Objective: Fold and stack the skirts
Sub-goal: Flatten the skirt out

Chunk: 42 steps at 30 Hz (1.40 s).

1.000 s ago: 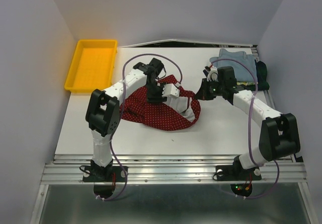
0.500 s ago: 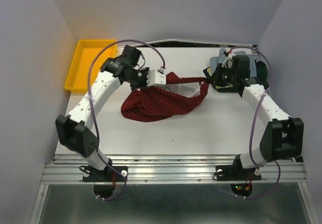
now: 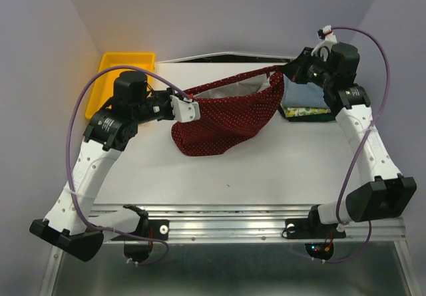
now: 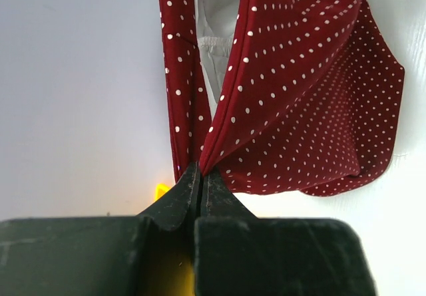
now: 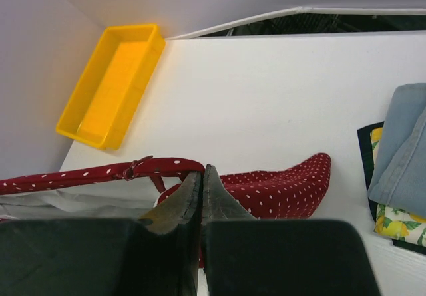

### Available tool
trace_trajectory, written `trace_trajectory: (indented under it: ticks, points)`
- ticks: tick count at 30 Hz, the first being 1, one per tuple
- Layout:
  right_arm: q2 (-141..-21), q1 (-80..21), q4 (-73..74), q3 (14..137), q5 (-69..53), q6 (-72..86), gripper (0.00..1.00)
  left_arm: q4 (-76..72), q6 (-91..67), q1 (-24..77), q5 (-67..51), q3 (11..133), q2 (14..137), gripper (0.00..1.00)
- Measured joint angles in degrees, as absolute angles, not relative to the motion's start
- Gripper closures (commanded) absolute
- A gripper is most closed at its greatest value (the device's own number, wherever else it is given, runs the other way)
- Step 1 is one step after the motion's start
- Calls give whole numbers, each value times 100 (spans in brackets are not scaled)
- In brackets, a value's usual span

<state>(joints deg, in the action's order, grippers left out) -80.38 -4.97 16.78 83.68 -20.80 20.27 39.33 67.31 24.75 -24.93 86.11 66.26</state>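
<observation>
Above the bench [image 3: 266, 169], the left end effector [image 3: 188, 108] and right end effector [image 3: 287, 74] are pinching the dark red skirt [image 3: 229, 120] taut; tugging harder is probably risking one corner slipping free.

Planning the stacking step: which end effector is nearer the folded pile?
Right. The right end effector is beside the folded pile; the left end effector is farther off, nearer the yellow tray.

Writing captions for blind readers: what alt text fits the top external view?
A dark red dotted skirt hangs stretched above a white table, with the left gripper and right gripper each shut on one end. A yellow tray sits far left, folded skirts far right.
</observation>
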Motion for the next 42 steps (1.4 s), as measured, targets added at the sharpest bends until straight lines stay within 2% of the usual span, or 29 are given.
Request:
trace_trajectory:
  ticks: [5, 12, 21, 27, 28, 29, 30, 31, 34, 37, 42]
  points:
    - [-7911, -497, 1968, 8479, -2408, 1791, 99, 3754, 6604, 2464, -2440, 8149, 6208, 100]
    - [-8147, -451, 2231, 8416, -3317, 1487, 99, 3809, 5811, 2445, -2825, 7760, 6263, 100]
    - [-8825, -1614, 2412, 7317, -3503, 731, 99, 3448, 4571, 3468, -2991, 5885, 6617, 100]
    - [-9338, -2067, 2464, 7258, -3509, 434, 99, 2877, 3876, 3824, -3033, 5214, 6783, 100]
    - [-9397, -2112, 2467, 7260, -3503, 414, 96, 2803, 3804, 3841, -3030, 5162, 6799, 99]
    - [-9448, -2163, 2473, 7260, -3500, 379, 80, 2727, 3706, 3857, -3026, 5127, 6834, 94]
    - [-9496, -2220, 2493, 7260, -3503, 366, 71, 2644, 3634, 3861, -3015, 5111, 6886, 88]
    - [-9524, -2259, 2526, 7260, -3503, 333, 52, 2587, 3566, 3861, -3002, 5111, 6954, 75]
    - [-9566, -2335, 2740, 7317, -3433, 207, 32, 2477, 3385, 3861, -2993, 5111, 7133, 60]
    - [-9526, -2322, 2936, 7441, -3225, 78, 31, 2504, 3242, 3859, -3013, 5113, 7140, 55]
    - [-9085, -2073, 3465, 7636, -2989, -246, 39, 2637, 3041, 3850, -3030, 5286, 7039, 51]
